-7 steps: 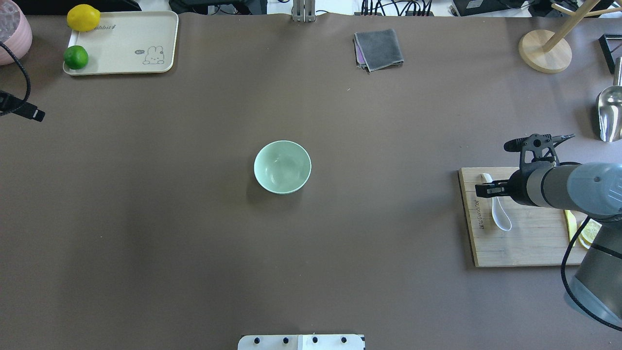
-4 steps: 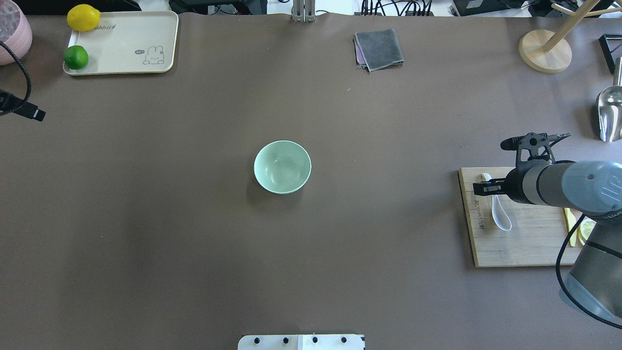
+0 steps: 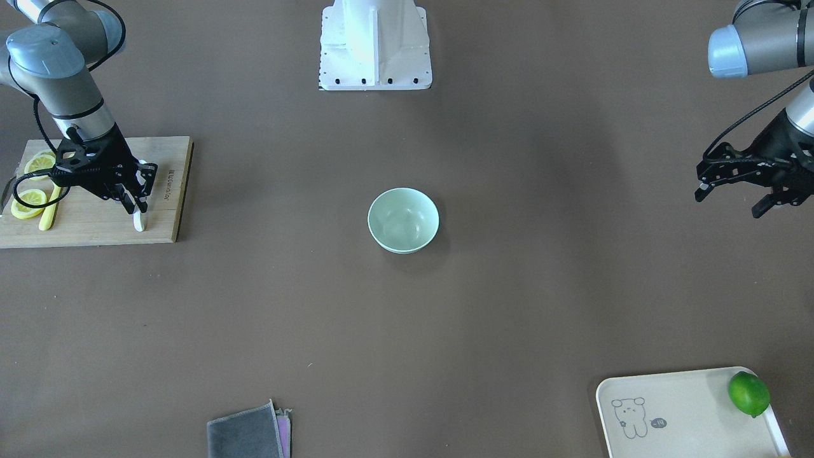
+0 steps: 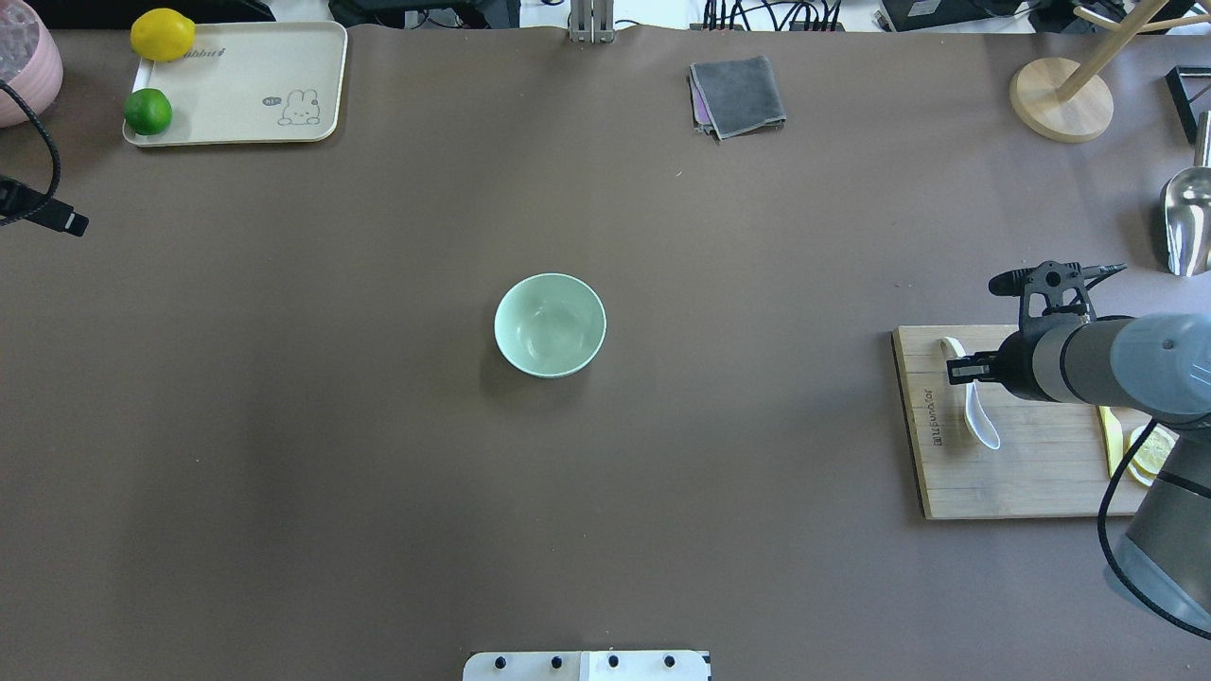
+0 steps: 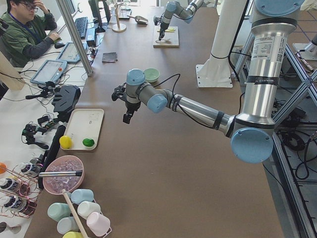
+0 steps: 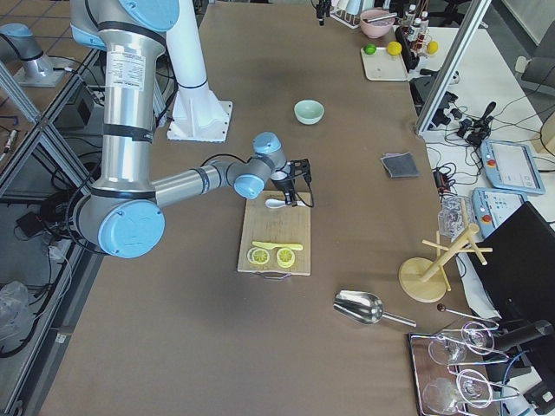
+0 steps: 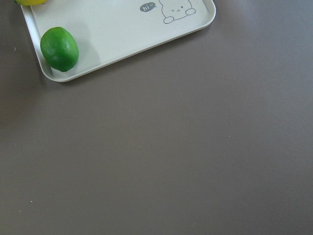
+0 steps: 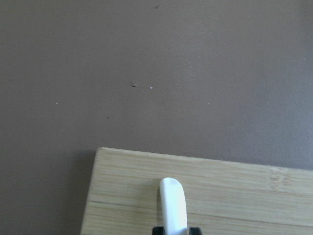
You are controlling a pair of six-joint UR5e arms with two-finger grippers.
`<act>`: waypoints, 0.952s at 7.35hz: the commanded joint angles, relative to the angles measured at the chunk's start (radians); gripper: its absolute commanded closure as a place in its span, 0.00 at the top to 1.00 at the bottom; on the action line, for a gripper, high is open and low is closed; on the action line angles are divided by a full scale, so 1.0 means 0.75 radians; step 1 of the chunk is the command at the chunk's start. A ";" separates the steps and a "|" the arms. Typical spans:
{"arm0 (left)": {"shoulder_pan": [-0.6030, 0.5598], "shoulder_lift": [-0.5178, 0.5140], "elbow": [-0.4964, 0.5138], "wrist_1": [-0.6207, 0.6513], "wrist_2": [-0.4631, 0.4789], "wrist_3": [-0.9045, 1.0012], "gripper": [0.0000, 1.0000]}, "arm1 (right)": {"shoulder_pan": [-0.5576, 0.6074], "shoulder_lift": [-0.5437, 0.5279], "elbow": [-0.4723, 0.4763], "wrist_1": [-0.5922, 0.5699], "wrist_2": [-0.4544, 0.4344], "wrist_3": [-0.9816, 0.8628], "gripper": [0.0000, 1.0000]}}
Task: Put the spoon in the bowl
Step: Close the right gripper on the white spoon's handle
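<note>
The white spoon (image 4: 978,417) lies along the left part of a wooden cutting board (image 4: 1022,478) at the table's right side. My right gripper (image 4: 957,369) is shut on the spoon's handle; in the right wrist view the handle tip (image 8: 172,203) sticks out between the two black fingertips. The spoon also shows in the front-facing view (image 3: 138,221) under the gripper (image 3: 132,202). The pale mint-green bowl (image 4: 550,324) stands empty at the table's middle, far to the left of the spoon. My left gripper (image 3: 731,191) hangs open and empty over the table's left edge.
Lemon slices (image 4: 1149,449) and a yellow knife (image 4: 1111,440) lie on the board's right end. A cream tray (image 4: 246,90) with a lime (image 4: 148,112) and a lemon (image 4: 163,34) sits far left. A grey cloth (image 4: 738,95), a wooden stand (image 4: 1060,99) and a metal scoop (image 4: 1187,222) are at the back.
The right gripper has closed on the spoon's handle, and the spoon has barely moved. The left arm and bowl have not moved.
</note>
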 commanded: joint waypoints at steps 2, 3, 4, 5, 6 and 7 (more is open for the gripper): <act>-0.002 0.002 -0.002 0.001 -0.001 -0.004 0.98 | 0.000 0.001 0.009 -0.002 0.001 0.000 0.00; -0.002 0.004 -0.002 -0.002 -0.001 -0.004 0.98 | 0.000 0.001 0.013 -0.002 0.001 0.002 0.00; -0.002 0.004 -0.006 -0.002 -0.001 -0.004 0.98 | 0.000 0.003 0.037 -0.002 0.005 0.016 0.00; -0.002 0.006 -0.002 -0.016 -0.001 -0.006 0.98 | 0.000 0.011 0.086 -0.014 0.011 0.053 0.00; -0.002 0.016 -0.002 -0.026 -0.001 -0.006 0.98 | -0.004 0.037 0.145 -0.091 0.014 0.088 0.00; -0.002 0.016 -0.002 -0.026 -0.001 -0.006 0.98 | -0.004 0.163 0.188 -0.252 0.014 0.222 0.00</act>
